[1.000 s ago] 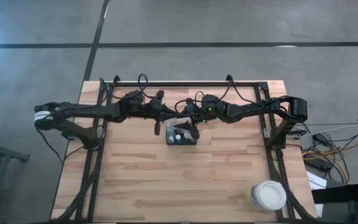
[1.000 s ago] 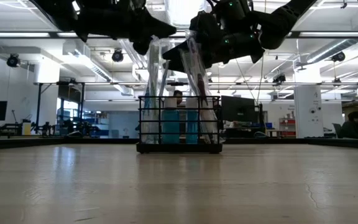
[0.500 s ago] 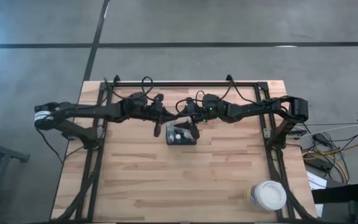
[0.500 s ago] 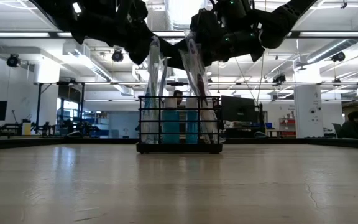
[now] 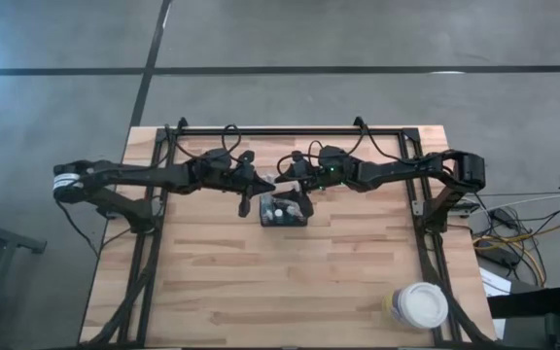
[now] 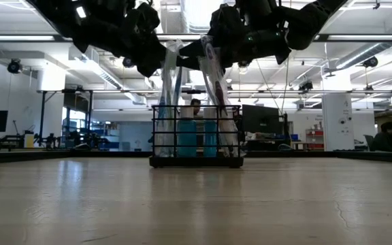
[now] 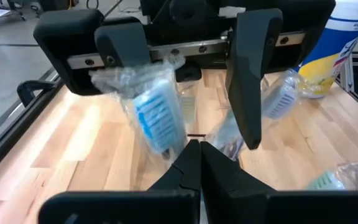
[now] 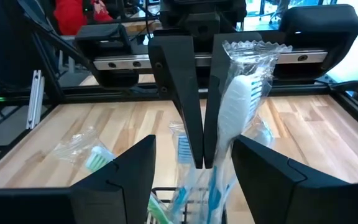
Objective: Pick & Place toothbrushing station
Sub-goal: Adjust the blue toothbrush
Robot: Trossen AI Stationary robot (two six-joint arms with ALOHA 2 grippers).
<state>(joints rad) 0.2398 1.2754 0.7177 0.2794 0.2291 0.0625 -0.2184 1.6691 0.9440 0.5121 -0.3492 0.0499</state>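
Toothbrushing station caddy (image 5: 284, 211) sits on the counter (image 5: 290, 292) directly below both end effectors, wrapped toothbrushes standing up out of it. We read the left end effector (image 5: 258, 183) as fully closed with nothing between its fingers; in the left wrist view the two tips meet in a point, and it hangs well above the caddy's far edge. Right end effector (image 5: 299, 199) faces it from the other side, jaws about half open, straddling a wrapped white-headed toothbrush (image 8: 240, 99) that rises between them; we can't confirm contact, so we call it open, not gripping. In the left wrist view a blue-bristled wrapped brush (image 7: 156, 118) stands just in front of the right end effector. Brushes lean upright because the mesh walls prop them. Both arms reach in level from opposite counter edges, wrists angled down over the caddy. Large lidded cup (image 5: 419, 305) sits well apart from both end effectors.
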